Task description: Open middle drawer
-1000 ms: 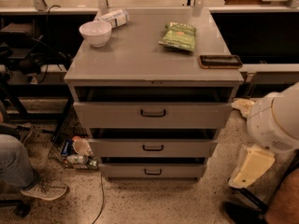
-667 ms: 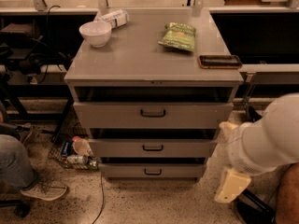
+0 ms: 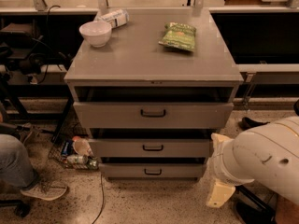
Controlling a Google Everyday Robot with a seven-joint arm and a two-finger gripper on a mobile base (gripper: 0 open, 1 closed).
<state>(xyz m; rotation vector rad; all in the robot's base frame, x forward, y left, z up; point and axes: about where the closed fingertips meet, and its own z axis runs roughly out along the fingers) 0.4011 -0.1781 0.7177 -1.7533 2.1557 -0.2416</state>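
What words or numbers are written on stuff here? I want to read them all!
No text here can be read.
Green crinkly snack bag: has printing, too small to read.
White-labelled bottle lying on its side: label too small to read.
Grey metal middle drawer: no label, only a black bar handle.
Cream robot pincer, low near the floor by the cabinet's right side: no markings show.

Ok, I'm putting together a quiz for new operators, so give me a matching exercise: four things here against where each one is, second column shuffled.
1 white bowl
2 green bag
3 middle drawer
4 gripper

A second front from the top
B cabinet top, left side
C low down, right of the cabinet
D cabinet top, right of centre

Pairs: 1-B, 2-D, 3-A, 4-C
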